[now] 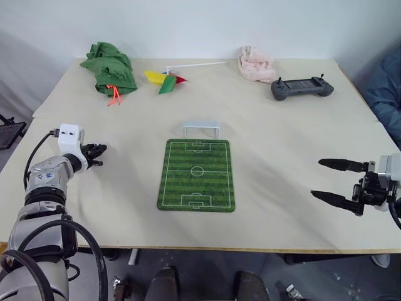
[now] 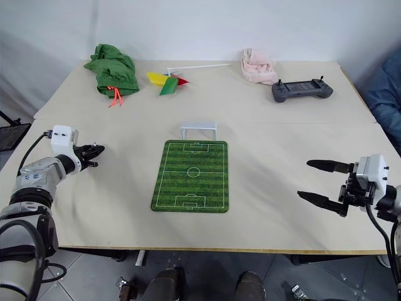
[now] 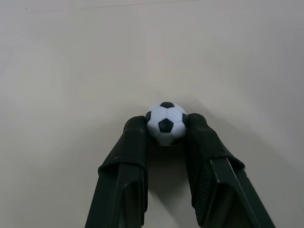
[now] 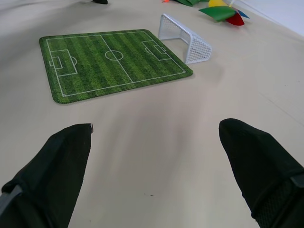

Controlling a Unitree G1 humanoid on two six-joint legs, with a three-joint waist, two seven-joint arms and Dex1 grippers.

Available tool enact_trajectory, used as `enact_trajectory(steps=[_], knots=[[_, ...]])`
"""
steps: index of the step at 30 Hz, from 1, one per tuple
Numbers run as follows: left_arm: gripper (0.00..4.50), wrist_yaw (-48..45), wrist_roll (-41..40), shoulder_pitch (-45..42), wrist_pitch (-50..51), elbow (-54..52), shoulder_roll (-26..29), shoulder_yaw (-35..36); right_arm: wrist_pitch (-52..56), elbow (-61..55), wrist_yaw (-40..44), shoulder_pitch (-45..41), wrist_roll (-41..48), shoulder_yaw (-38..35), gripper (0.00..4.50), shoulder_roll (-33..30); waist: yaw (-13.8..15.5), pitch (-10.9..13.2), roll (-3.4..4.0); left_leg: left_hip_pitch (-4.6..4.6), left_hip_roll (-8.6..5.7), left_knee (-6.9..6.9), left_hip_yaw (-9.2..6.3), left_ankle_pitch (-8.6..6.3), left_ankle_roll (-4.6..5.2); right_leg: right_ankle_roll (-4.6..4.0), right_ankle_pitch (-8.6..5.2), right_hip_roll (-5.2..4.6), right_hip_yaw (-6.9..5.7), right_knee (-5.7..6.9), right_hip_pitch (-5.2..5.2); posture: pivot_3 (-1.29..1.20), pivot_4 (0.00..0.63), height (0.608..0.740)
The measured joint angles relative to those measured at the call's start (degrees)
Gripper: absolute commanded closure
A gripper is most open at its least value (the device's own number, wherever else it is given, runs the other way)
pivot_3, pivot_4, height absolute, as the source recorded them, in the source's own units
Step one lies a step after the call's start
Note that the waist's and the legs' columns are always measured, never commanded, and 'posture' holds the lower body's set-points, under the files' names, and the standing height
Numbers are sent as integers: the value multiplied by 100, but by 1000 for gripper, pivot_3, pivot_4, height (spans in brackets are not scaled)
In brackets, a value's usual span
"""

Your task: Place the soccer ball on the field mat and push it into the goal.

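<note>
In the head views the soccer ball was too small to make out at the left gripper. A person's blue sleeve was cut off by the right edge. The right gripper showed just its two fingertips, their bases cut off by the lower edge.

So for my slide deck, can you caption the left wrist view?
Left gripper pinches the soccer ball between its fingertips on the table.
</note>
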Motion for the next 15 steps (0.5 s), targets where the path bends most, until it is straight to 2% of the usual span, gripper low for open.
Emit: enact_trajectory(steps=[6,10,15], knots=[[3679,-596,-124,80,-316,-196,-40,54,4,58,12,-63,0,0,0,-8,-20,5,-9,-6,0,-2,0,0,0,0,0,1,0,-2,-5,0,150,740],[3679,-1814,-617,236,-578,-1218,-233,130,6,73,158,-71,53,0,0,-13,-18,8,-13,-10,0,-2,0,0,0,0,0,1,-2,-4,-7,0,150,740],[3679,-2956,-923,241,-57,-2720,-377,-268,119,10,335,41,252,-22,0,-11,-18,8,-13,-9,0,0,0,0,0,0,0,1,-1,-2,-4,0,150,740]])
